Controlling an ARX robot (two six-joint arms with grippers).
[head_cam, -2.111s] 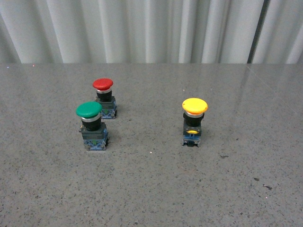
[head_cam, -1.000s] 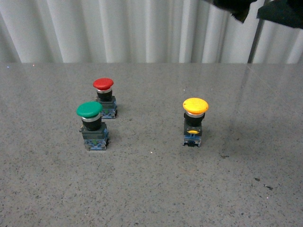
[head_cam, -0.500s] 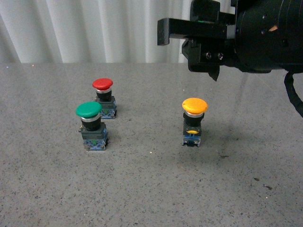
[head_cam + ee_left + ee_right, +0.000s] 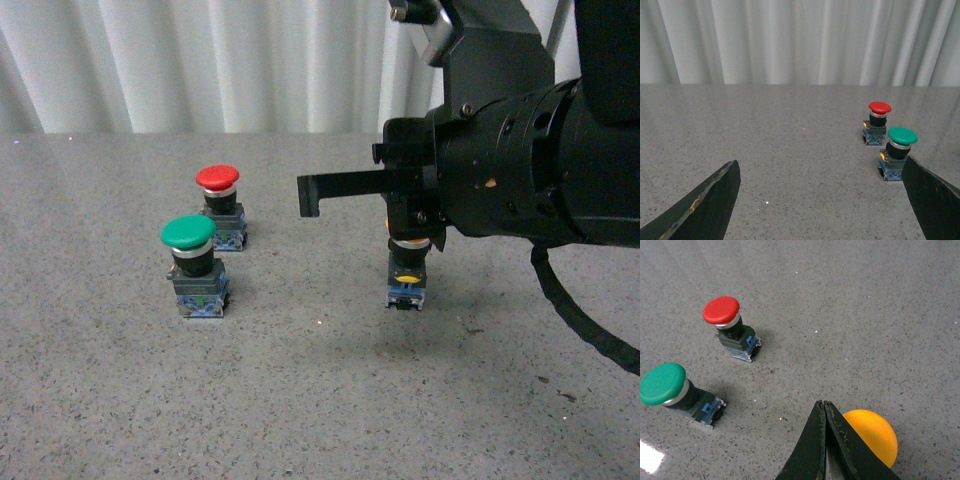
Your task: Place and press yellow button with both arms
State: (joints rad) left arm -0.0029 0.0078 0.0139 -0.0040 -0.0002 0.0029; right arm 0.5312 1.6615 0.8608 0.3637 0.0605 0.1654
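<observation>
Yellow button [image 4: 405,277]: upright on the grey table [image 4: 300,400], long axis vertical, to the robot's right of the green button [image 4: 190,235] and red button [image 4: 217,180], well apart from both.
Cap: hidden behind the right arm [image 4: 520,170] in the front view; plain in the right wrist view.
Key relation: the cap sits just beside the right gripper [image 4: 822,407], below the tips; I cannot tell if they touch.
Right gripper state: 2 fingers pressed flat together, nothing between them.
Right arm pose: low over the button, wrist tilted downward, both fingers shut together by the cap.
Left gripper [image 4: 820,162]: spread wide, holding nothing; its camera shows only the green and red buttons.
Nearer arm: right, by far.
Judgement: with the tips overshooting the cap, pressing likely needs them re-centred over it first.
</observation>
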